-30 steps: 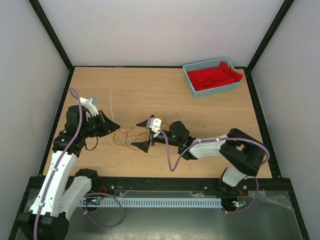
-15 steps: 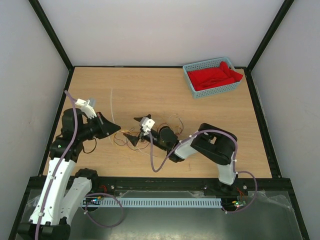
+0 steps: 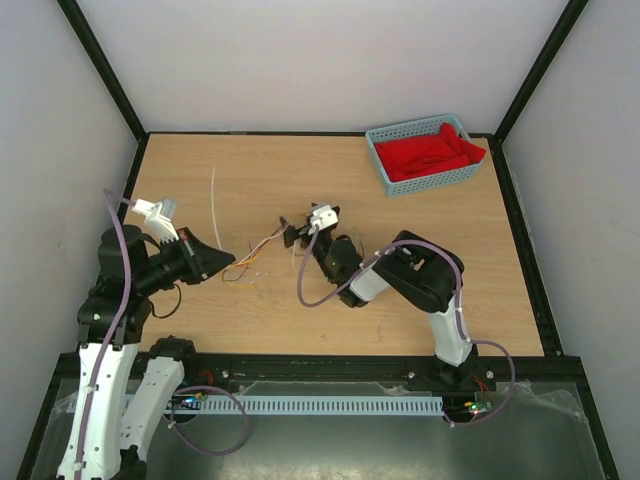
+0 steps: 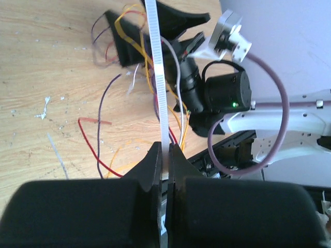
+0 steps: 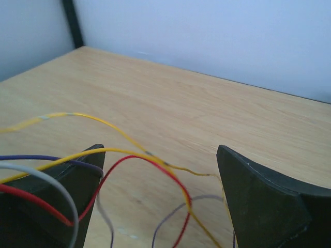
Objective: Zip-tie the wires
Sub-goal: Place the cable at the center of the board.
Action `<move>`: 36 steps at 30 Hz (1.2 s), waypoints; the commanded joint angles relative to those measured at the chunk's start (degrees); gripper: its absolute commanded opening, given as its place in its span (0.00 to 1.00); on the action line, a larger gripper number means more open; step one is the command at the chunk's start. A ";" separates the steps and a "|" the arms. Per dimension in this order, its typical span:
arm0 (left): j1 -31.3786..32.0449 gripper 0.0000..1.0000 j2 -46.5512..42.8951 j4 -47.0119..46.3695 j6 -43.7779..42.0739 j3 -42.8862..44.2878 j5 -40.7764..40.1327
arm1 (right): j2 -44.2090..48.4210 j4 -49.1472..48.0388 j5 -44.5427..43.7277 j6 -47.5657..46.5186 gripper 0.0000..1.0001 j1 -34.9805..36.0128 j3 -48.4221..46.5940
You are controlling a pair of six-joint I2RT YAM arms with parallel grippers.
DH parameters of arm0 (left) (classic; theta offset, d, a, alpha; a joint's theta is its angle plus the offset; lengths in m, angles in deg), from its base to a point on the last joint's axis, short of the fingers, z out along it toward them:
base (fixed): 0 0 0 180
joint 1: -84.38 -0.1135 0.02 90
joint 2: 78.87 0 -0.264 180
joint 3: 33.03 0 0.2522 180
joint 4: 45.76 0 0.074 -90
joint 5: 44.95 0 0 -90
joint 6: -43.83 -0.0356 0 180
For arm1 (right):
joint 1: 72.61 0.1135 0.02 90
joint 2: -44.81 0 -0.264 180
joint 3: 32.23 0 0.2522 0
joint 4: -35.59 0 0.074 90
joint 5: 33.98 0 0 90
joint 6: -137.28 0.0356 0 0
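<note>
The wires are thin red, yellow, purple and grey strands raised off the table between my two grippers. My left gripper is shut on a white zip tie. In the left wrist view the zip tie runs straight up from the gripper over the wires. My right gripper is open. In the right wrist view several strands pass between its spread jaws without being clamped. The right gripper also shows in the left wrist view.
A blue basket with red cloth stands at the back right of the wooden table. Black frame posts rise at the back corners. The right arm's purple cable loops over the table near the wires.
My right gripper has swung back and to the right, and the wires are now strung out in a line. My left gripper moved up, still holding the zip tie.
</note>
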 commanded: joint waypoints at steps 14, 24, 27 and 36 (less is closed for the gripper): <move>-0.51 0.00 10.80 3.27 -10.32 0.69 -9.74 | 19.01 11.78 -4.66 -2.70 0.99 -19.99 15.21; -0.41 0.00 25.18 0.70 -16.98 1.71 -20.16 | 27.87 45.56 2.92 3.63 0.99 -23.01 8.00; -0.40 0.00 29.12 -1.07 -17.69 0.40 -20.92 | 27.83 61.18 7.69 3.76 0.99 -23.07 2.72; -0.39 0.00 40.24 -6.59 -17.73 -1.62 -25.26 | 20.93 89.23 18.01 -0.94 0.99 -23.17 -10.40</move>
